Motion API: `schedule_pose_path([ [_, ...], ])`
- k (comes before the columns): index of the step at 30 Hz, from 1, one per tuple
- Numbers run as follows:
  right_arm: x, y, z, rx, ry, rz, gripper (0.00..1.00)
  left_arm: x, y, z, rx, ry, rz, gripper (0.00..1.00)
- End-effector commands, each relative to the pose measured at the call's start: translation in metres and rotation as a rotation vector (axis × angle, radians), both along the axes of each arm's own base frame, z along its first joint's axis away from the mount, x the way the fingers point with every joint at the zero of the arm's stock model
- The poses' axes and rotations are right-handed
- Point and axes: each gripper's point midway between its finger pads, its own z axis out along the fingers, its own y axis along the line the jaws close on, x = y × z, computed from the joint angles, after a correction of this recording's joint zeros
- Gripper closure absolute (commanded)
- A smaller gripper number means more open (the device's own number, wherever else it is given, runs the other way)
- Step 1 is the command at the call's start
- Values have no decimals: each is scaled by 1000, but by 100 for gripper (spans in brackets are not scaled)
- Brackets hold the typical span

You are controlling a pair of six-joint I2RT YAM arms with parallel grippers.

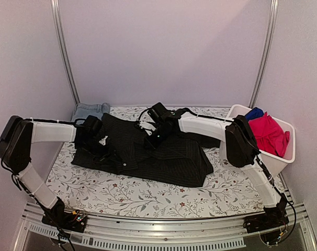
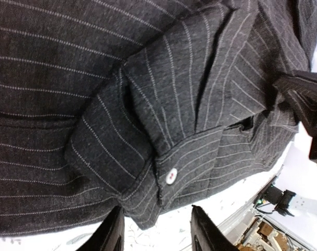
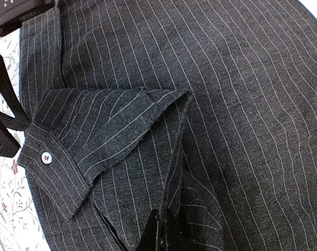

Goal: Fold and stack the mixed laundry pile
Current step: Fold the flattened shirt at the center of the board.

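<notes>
A black pinstriped shirt (image 1: pixel 163 157) lies spread over the middle of the table and fills both wrist views (image 2: pixel 95 78) (image 3: pixel 252 104). My left gripper (image 1: pixel 98 140) hovers over the shirt's left part. Its jaws (image 2: pixel 158 232) stand open, with a buttoned corner (image 2: pixel 170 175) just beyond the tips and nothing gripped. My right gripper (image 1: pixel 150 140) is over the shirt's centre. Its fingers (image 3: pixel 166 235) are shut, pinching a folded seam edge. A folded light blue denim piece (image 1: pixel 89 110) rests at the back left. Red-pink cloth (image 1: pixel 268 133) and royal blue cloth (image 1: pixel 254 112) lie in the bin.
A white plastic bin (image 1: pixel 284 157) stands at the right edge, behind my right arm's elbow. The floral table cover (image 1: pixel 122 193) shows in front of the shirt. Metal rails and the arm bases line the near edge, and pale walls close in the back and sides.
</notes>
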Motion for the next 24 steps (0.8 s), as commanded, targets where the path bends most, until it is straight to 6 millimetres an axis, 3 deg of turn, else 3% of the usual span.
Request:
schedule_pose_path([
  [1, 1, 9, 15, 41, -17, 9, 100, 2, -1, 4, 25, -9, -18, 57],
  [9, 4, 8, 23, 42, -36, -3, 100, -8, 4, -18, 46, 72, 18, 56],
  [14, 4, 7, 27, 46, -39, -2, 100, 2, -1, -15, 30, 40, 17, 60],
  [19, 7, 4, 38, 62, -43, -12, 100, 13, -5, -7, 28, 3, 1, 77],
  [24, 14, -5, 49, 76, -40, -35, 100, 25, -2, 1, 62, -32, -27, 100],
])
